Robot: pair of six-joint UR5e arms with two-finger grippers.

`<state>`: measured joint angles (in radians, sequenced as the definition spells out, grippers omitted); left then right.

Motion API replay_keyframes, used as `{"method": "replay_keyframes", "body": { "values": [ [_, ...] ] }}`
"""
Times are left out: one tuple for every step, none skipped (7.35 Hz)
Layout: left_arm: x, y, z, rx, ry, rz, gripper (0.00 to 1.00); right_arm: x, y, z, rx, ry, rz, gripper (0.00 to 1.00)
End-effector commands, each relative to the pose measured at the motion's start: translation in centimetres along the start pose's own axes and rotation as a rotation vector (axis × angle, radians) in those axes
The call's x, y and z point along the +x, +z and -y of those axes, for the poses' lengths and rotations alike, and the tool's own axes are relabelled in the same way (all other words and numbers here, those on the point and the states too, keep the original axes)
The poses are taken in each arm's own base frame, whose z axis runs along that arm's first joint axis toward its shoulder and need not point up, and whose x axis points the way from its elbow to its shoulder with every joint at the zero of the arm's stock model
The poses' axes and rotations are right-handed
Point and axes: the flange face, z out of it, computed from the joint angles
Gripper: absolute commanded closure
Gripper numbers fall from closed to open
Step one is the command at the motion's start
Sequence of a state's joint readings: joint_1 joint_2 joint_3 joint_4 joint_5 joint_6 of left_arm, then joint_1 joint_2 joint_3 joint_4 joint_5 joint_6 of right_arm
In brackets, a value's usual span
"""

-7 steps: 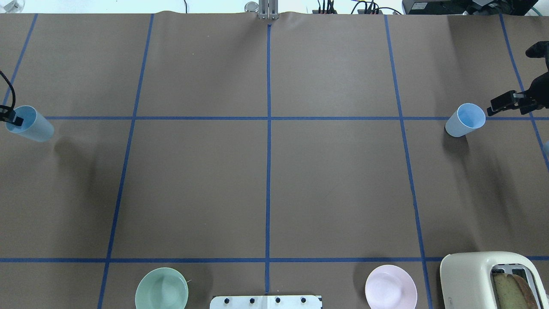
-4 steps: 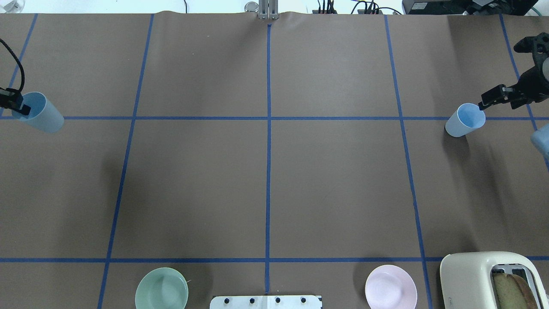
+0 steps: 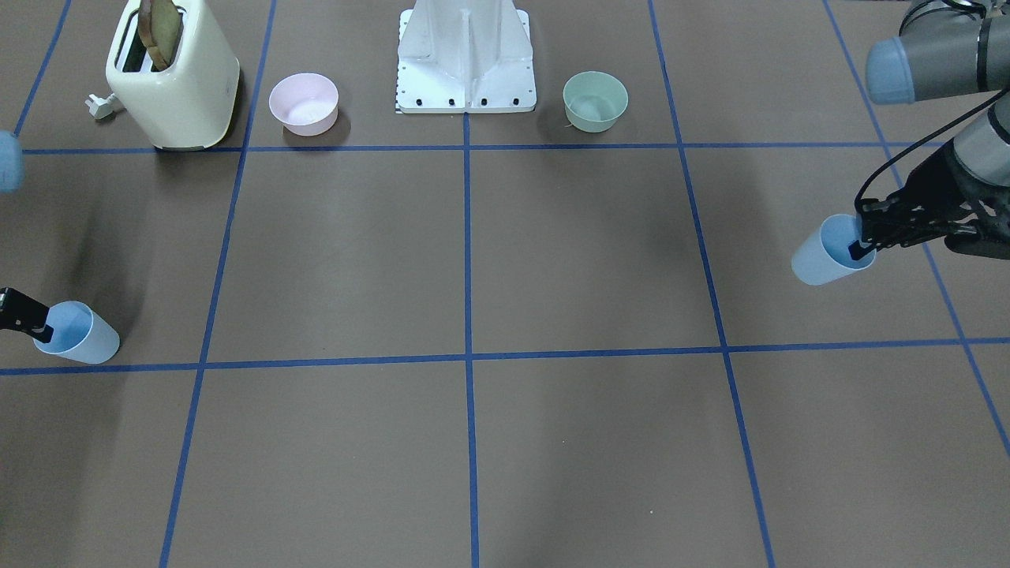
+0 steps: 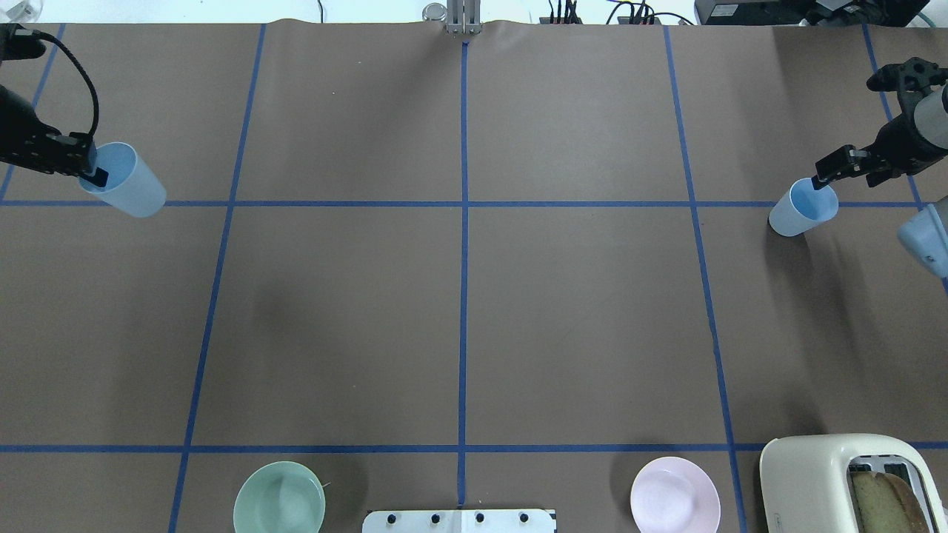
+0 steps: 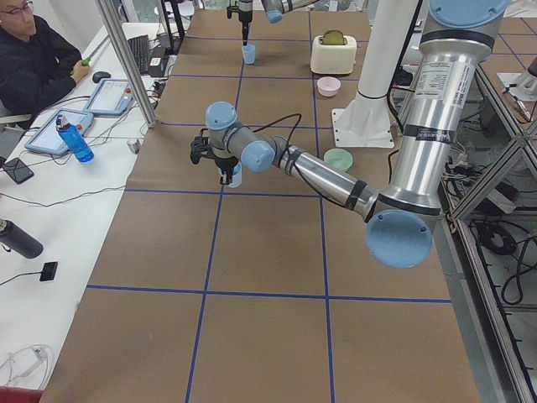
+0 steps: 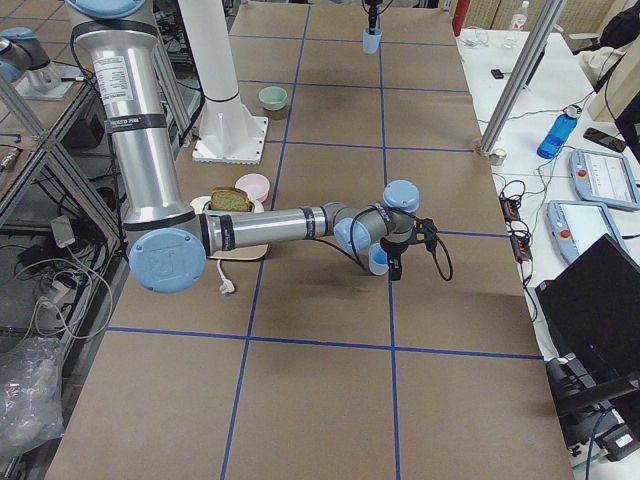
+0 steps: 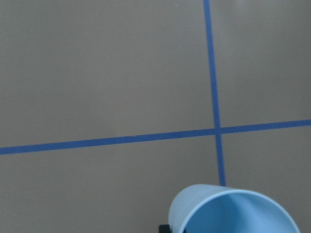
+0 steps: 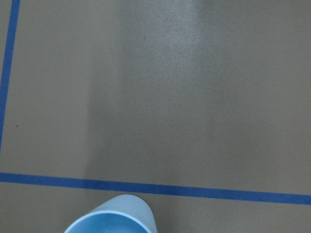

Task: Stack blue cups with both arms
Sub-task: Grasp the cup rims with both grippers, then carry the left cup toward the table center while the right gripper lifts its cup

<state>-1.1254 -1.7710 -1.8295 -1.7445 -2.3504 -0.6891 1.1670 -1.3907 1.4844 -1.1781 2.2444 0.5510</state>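
One pale-blue cup (image 4: 122, 180) hangs about upright in my left gripper (image 4: 93, 173), which is shut on its rim with one finger inside. It is held above the table at the far left; it also shows in the front view (image 3: 827, 252) and the left wrist view (image 7: 233, 211). The other blue cup (image 4: 802, 207) stands on the table at the far right, also in the front view (image 3: 76, 333). My right gripper (image 4: 820, 180) is at that cup's rim, one fingertip over the opening, and it looks open.
A cream toaster (image 4: 852, 481) with bread stands at the near right corner. A pink bowl (image 4: 675, 494) and a green bowl (image 4: 279, 497) flank the white base (image 4: 459, 520). An operator (image 5: 33, 50) sits beyond the table's far side.
My left gripper has carried its cup away from me and toward the table's middle. My right gripper has moved in to the rim of the standing cup, which has not moved.
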Motion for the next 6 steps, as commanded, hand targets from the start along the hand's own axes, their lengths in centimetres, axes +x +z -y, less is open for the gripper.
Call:
{"method": "replay_keyframes", "body": {
  "values": [
    [5.2,0.8,-0.3,-0.015,-0.031,-0.037,1.0,-0.1,0.6,-0.1,-0.007,0.001,-0.008,0.0],
    [7.3,1.5,-0.5,-0.026,-0.038,-0.049,1.0,0.0,1.0,-0.2,-0.012,0.003,-0.013,0.0],
    [8.8,1.9,-0.5,-0.011,-0.04,-0.039,1.0,-0.1,1.0,-0.2,-0.013,0.003,-0.013,0.0],
    [9.5,2.3,-0.6,-0.014,-0.043,-0.04,1.0,-0.1,1.0,-0.3,-0.014,0.003,-0.012,0.0],
    [10.8,2.3,-0.5,-0.014,-0.059,-0.052,1.0,0.2,1.1,-0.6,-0.017,0.006,-0.013,0.0],
    [12.5,2.5,-0.6,-0.018,-0.071,-0.064,1.0,0.4,1.2,-0.8,-0.019,0.008,-0.015,0.0]
  ]
}}
